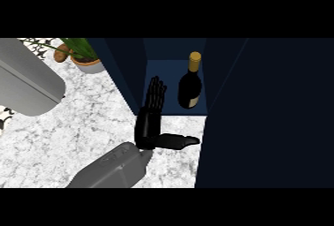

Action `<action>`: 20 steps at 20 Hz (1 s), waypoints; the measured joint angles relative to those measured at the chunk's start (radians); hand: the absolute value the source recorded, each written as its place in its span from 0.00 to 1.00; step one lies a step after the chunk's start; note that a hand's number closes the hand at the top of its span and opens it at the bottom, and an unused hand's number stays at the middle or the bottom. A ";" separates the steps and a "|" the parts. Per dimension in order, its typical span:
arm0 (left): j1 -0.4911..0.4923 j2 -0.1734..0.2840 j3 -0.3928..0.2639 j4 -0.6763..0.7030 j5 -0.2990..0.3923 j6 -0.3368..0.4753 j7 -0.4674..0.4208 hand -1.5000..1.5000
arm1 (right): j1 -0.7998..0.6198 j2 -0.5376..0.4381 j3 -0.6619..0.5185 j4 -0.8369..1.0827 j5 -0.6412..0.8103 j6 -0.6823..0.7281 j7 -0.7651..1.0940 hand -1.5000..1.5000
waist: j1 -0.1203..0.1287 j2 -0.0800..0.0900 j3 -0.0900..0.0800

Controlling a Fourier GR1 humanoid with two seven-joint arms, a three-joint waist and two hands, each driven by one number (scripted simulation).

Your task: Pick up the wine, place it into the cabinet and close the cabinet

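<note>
The wine bottle [190,86], dark with a gold cap and a pale label, stands upright inside the dark blue cabinet [171,73], on its shelf. My left hand [149,123] is just left of the bottle and apart from it. It is open, with straight fingers pointing into the cabinet's opening and the thumb [179,141] stretched to the right, holding nothing. Of my left arm a grey forearm [26,79] shows at the lower left; my right hand is out of the picture.
A wide dark cabinet panel [267,110] fills the right side. A narrower panel [124,70] flanks the opening on the left. A potted plant [85,59] stands at the back left on the white marble counter [78,128].
</note>
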 measured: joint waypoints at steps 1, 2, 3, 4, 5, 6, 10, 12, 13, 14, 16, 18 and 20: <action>0.007 0.021 0.000 -0.040 -0.013 0.006 0.021 0.00 | 0.000 -0.005 -0.013 0.010 -0.003 0.006 -0.013 0.00 | 0.000 0.000 0.000; 0.026 0.036 0.002 -0.068 -0.031 0.003 0.029 0.00 | -0.008 -0.007 -0.014 0.012 0.004 0.002 -0.008 0.00 | -0.001 0.001 0.000; 0.049 0.059 -0.001 -0.113 -0.046 0.006 0.038 0.00 | -0.005 -0.007 -0.013 0.004 0.006 0.000 -0.003 0.00 | 0.000 0.001 0.000; 0.061 0.078 0.002 -0.156 -0.063 0.015 0.054 0.00 | -0.015 -0.006 -0.010 0.004 0.011 -0.006 0.002 0.00 | 0.000 0.001 0.000; 0.079 0.099 0.005 -0.184 -0.077 0.009 0.067 0.00 | -0.007 -0.006 0.000 -0.012 0.017 -0.007 0.010 0.00 | -0.001 0.001 0.000; 0.108 0.130 -0.003 -0.242 -0.086 0.015 0.078 0.00 | 0.004 -0.010 -0.006 -0.020 0.002 0.001 0.010 0.00 | 0.001 0.000 0.000; 0.197 0.227 -0.021 -0.404 -0.130 0.009 0.098 0.00 | 0.000 -0.054 -0.022 -0.021 -0.070 0.058 0.029 1.00 | 0.004 0.000 0.000; 0.231 0.272 -0.027 -0.468 -0.147 -0.009 0.110 1.00 | 0.003 -0.079 -0.021 -0.033 -0.086 0.093 0.026 1.00 | 0.003 0.000 0.000; 0.243 0.298 -0.021 -0.498 -0.150 -0.018 0.121 1.00 | 0.005 -0.096 -0.028 -0.039 -0.105 0.114 0.032 1.00 | 0.002 0.000 0.000; 0.260 0.329 -0.013 -0.528 -0.152 -0.034 0.126 1.00 | 0.016 -0.105 -0.022 -0.041 -0.110 0.136 0.026 1.00 | 0.001 0.000 0.000; 0.303 0.386 -0.005 -0.594 -0.161 -0.052 0.132 1.00 | 0.020 -0.124 -0.015 -0.045 -0.119 0.163 0.036 1.00 | 0.001 -0.001 0.000; 0.339 0.445 0.027 -0.640 -0.156 -0.090 0.139 1.00 | 0.033 -0.126 0.012 -0.047 -0.123 0.183 0.040 1.00 | 0.000 -0.001 0.000; 0.387 0.491 0.040 -0.690 -0.157 -0.109 0.136 1.00 | 0.038 -0.121 0.053 -0.050 -0.128 0.185 0.067 1.00 | 0.002 -0.001 0.000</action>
